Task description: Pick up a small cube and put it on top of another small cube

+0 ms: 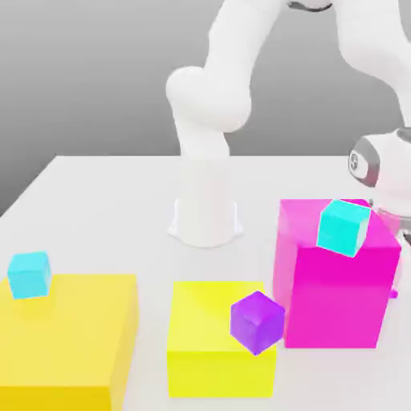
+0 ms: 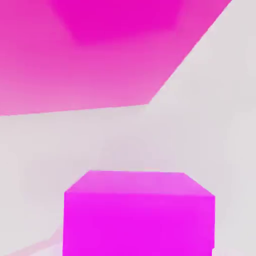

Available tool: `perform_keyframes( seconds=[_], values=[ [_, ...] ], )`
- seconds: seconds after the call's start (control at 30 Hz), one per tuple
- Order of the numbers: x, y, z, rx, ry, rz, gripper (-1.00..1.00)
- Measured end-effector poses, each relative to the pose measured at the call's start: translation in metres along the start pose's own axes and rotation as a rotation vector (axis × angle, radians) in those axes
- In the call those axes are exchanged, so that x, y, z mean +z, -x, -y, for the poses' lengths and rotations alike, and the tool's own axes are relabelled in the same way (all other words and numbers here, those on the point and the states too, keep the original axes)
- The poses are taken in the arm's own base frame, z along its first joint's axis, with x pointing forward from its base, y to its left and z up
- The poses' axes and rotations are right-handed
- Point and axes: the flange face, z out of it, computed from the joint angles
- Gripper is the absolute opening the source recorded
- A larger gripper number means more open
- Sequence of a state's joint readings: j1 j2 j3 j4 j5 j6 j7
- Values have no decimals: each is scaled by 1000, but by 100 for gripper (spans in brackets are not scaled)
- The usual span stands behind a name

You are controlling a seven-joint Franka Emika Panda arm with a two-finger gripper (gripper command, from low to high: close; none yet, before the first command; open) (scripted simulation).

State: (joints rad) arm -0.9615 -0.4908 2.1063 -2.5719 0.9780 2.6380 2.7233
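Hand view: small cube (image 2: 139, 215) is seen close under the hand on the white table (image 2: 215, 125), near the large magenta block (image 2: 100, 55), and the gripper is clenched, judged closed on it; light, rigid, smooth-sided handling is expected, best pinched centrally across two opposite flat faces.

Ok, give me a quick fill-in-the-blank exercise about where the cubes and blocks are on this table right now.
1. The cyan cube sits on top of the big ____ block.
2. The other cyan cube rests on a ____ block.
3. The purple cube is on top of the smaller ____ block.
4. In the hand view, the cube close to the camera is ____.

Missing words: magenta; yellow; yellow; magenta
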Motion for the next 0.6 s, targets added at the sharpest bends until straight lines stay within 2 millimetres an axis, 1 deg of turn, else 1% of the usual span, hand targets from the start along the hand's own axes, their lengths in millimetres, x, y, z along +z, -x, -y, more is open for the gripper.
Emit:
perform_keyframes(
  seconds=[0.07, 0.13, 0.2, 0.27, 0.37, 0.47, 0.5, 0.53, 0.6],
  values=[
    [-21, 2, 1, -9, 10, 4, -100],
    [-47, 15, 10, -37, 46, 31, -100],
    [-74, 31, 30, -58, 82, 66, -100],
    [-100, 45, 55, -73, 112, 104, -100],
    [-138, 60, 102, -88, 147, 163, -100],
    [-172, 67, 158, -96, 170, 223, -100],
    [-183, 67, 177, -99, 176, 244, -100],
    [-190, 63, 203, -75, 173, 254, -100],
    [-200, 49, 255, 5, 157, 258, -100]
  ],
)
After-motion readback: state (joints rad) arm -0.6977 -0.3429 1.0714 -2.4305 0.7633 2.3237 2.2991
